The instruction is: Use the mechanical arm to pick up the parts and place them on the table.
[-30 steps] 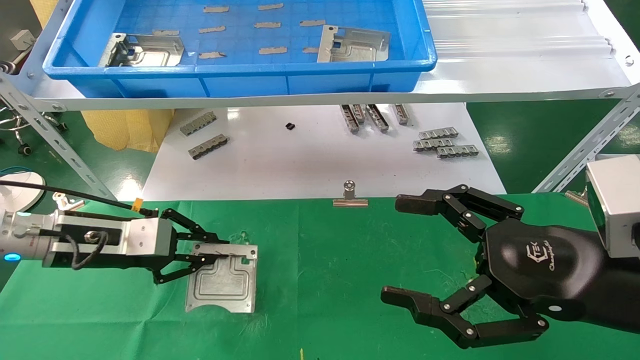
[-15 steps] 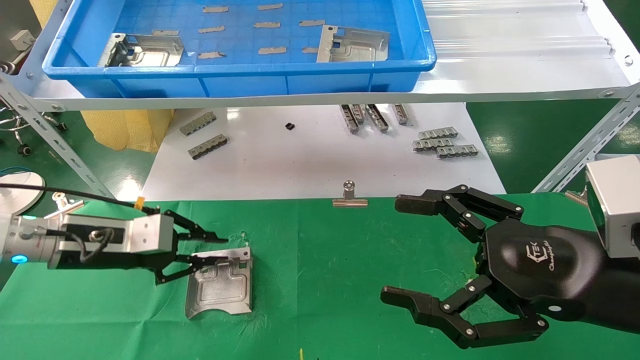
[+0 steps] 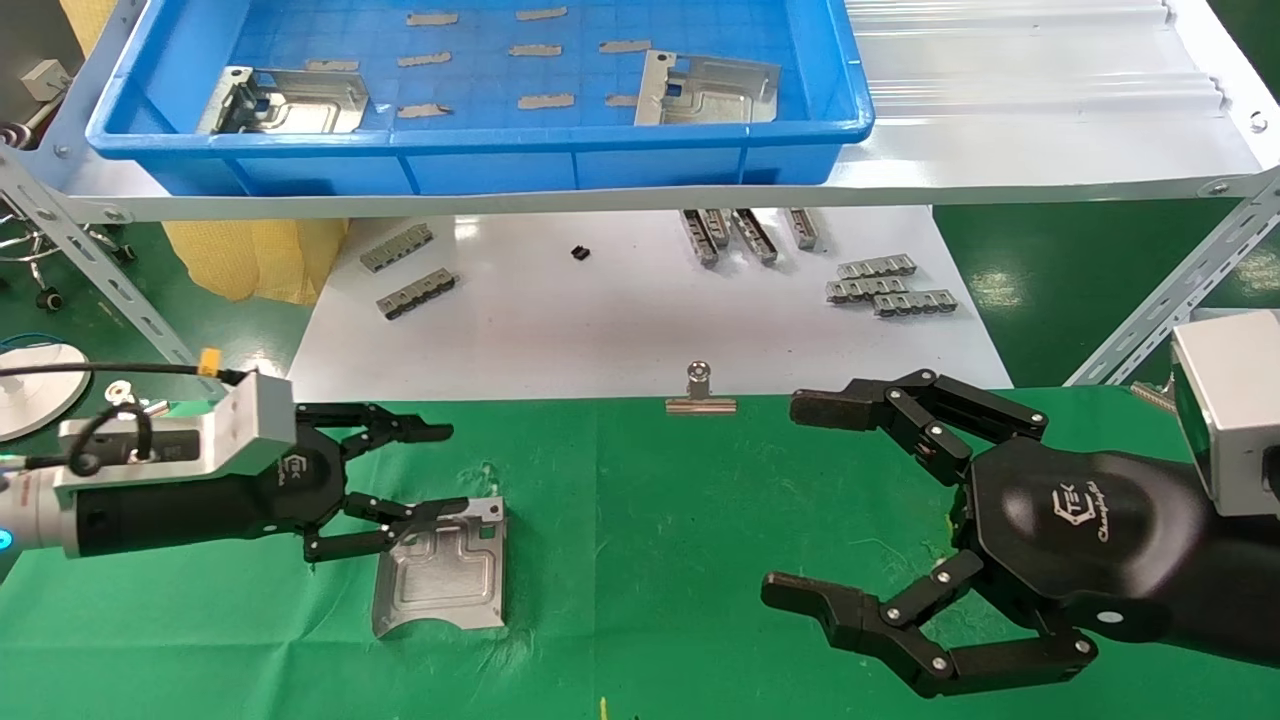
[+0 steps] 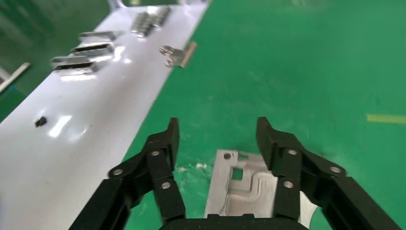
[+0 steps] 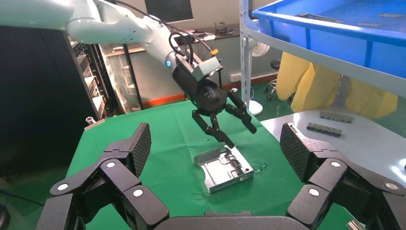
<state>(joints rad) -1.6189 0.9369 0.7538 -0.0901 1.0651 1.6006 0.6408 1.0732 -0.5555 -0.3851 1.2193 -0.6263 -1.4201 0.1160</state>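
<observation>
One stamped metal part (image 3: pixel 440 578) lies on the green cloth table (image 3: pixel 650 560), lower left of centre in the head view. It is silver-grey and roughly square, with embossed ribs, a small square hole near the top and a curved notch on its bottom edge. The folded flange along its top edge looks raised off the cloth; the right wrist view (image 5: pixel 223 168) shows it slightly tilted.

The left gripper (image 3: pixel 440 470) is at the part's upper left, fingers partly open and holding nothing. Its lower finger sits over the part's top-left corner; contact cannot be told. In the right wrist view the gripper (image 5: pixel 229 125) appears to hang just above the part. The left wrist view shows both black fingers (image 4: pixel 165 158) apart, with the part (image 4: pixel 246 184) on the cloth between and below them.

The right gripper (image 3: pixel 815 500), a black jointed hand with a logo palm, is at lower right over the cloth, fingers wide apart and empty, well away from the part.

Two more parts (image 3: pixel 285 100) lie in the blue plastic tray (image 3: pixel 480 150) at the top of the frame, one at left, one (image 3: pixel 710 92) right of centre. A binder clip (image 3: pixel 700 392) sits at the edge of the white board (image 3: pixel 600 320) in mid-frame. Grey comb-like strips (image 3: pixel 885 285) are scattered on that board.
</observation>
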